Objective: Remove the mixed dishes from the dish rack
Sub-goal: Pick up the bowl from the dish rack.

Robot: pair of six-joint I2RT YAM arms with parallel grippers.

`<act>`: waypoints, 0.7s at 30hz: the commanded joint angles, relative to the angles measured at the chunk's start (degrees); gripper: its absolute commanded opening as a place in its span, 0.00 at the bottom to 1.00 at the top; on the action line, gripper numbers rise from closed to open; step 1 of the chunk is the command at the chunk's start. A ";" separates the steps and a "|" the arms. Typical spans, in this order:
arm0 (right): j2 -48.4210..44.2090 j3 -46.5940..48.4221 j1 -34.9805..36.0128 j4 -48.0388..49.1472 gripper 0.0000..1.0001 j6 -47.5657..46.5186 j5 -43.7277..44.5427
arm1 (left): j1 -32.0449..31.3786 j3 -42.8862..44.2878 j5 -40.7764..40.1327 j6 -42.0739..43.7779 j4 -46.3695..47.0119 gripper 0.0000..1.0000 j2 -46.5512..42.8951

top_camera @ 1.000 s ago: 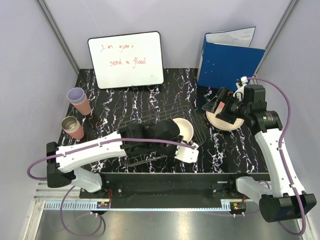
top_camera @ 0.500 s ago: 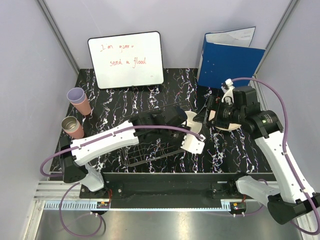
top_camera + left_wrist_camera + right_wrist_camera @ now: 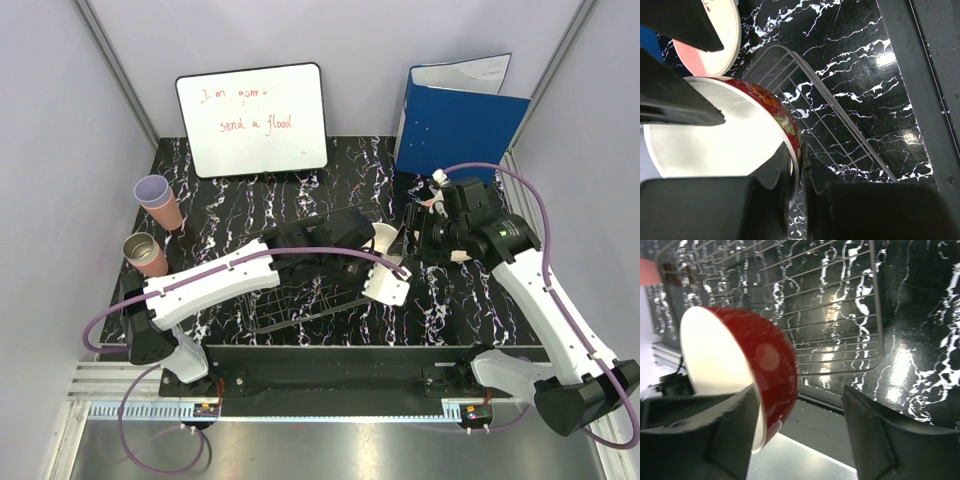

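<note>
Over the right-hand end of the dish rack [image 3: 292,318], my left gripper [image 3: 800,172] is clenched on the rim of the small bowl [image 3: 385,240], cream inside and red-brown outside, and holds it tilted on edge above the wire. A second ago that bowl hung nearer the rack's front right corner, with its cream inside turned more to the overhead camera; since then the left arm has carried it right and back. The right arm has swung in too. It was over the plate [image 3: 720,55] on the marble top to the right of the rack, and now the right gripper [image 3: 800,400] has reached the bowl. Its jaws stand apart and straddle it: one finger overlaps the rim, and the other finger [image 3: 875,435] is clear of the red wall with a gap showing. The lavender tumbler [image 3: 155,197] and the pink tumbler [image 3: 148,256] stand where they did at the left edge, well apart from the rack. The whiteboard [image 3: 252,120] and blue folder [image 3: 455,125] have not shifted.
</note>
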 commanded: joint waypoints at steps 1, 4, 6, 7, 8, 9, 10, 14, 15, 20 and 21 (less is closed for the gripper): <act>1.55 0.41 0.95 1.97 0.67 -1.51 4.09 | -0.14 4.07 1.59 0.79 4.48 0.00 -1.21; 3.04 0.67 1.21 2.76 0.56 -1.60 5.05 | -0.57 3.98 1.68 0.61 4.48 0.00 -1.47; 3.92 0.67 1.39 3.29 0.47 -1.60 5.75 | -0.84 3.98 1.59 0.44 4.48 0.00 -1.65; 4.19 0.76 1.47 3.47 0.38 -1.69 5.85 | -1.01 4.06 1.50 0.35 4.48 0.00 -1.74; 4.54 0.76 1.39 3.82 0.32 -1.60 6.02 | -1.19 4.07 1.42 0.26 4.57 0.00 -1.82; 4.63 0.76 1.56 3.91 0.27 -1.51 5.94 | -1.28 3.98 1.33 0.09 4.57 0.00 -1.82; 4.63 0.76 1.48 4.08 0.21 -1.60 6.02 | -1.28 3.98 1.24 0.00 4.57 0.00 -2.00; 4.89 0.85 1.56 4.08 0.00 -1.60 6.11 | -1.45 4.15 0.36 -0.44 4.65 0.00 -2.35; 4.81 0.85 1.74 4.08 0.00 -1.60 6.28 | -1.54 4.24 0.19 -0.53 4.65 0.00 -2.35; 3.66 2.25 1.74 3.03 0.00 -2.04 8.39 | -1.54 4.68 -5.61 -1.14 5.88 0.14 -2.26; 3.58 2.60 1.74 2.68 0.00 -2.21 9.00 | -1.54 4.42 -7.79 -1.32 6.49 0.36 -2.44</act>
